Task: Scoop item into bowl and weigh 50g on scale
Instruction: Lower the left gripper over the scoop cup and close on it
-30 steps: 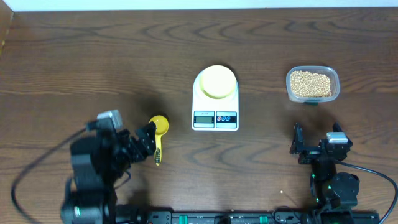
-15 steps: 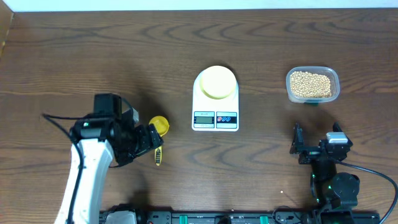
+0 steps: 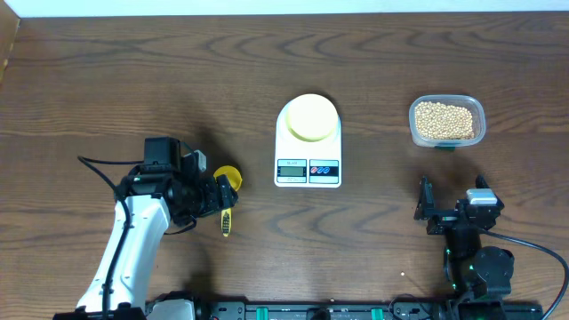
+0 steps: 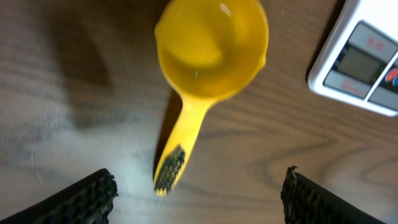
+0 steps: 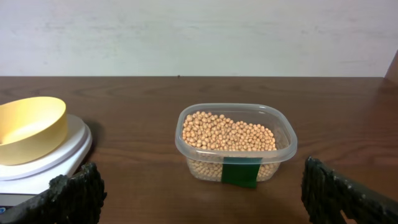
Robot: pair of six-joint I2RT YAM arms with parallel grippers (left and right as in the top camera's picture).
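A yellow scoop [image 3: 230, 179] lies on the table left of the scale, handle toward me. In the left wrist view its cup [image 4: 211, 43] is empty and its handle [image 4: 180, 134] points down between my fingers. My left gripper [image 3: 219, 197] [image 4: 199, 202] is open, hovering over the handle end, not touching it. The white scale [image 3: 308, 151] [image 4: 367, 62] [image 5: 50, 158] carries the empty pale yellow-green bowl [image 3: 309, 116] [image 5: 28, 127]. The tan beans [image 3: 444, 119] [image 5: 227, 132] fill a clear tub. My right gripper [image 3: 453, 204] [image 5: 205, 199] is open and empty, short of the tub.
The clear plastic tub [image 3: 447, 138] [image 5: 280, 152] with a green tape patch stands at the right of the scale. The table's far edge meets a white wall. My left arm's cable loops at the lower left.
My left arm has swung and settled so its gripper sits closer over the scoop's handle. The scoop, scale, bowl, tub and right arm have not moved.
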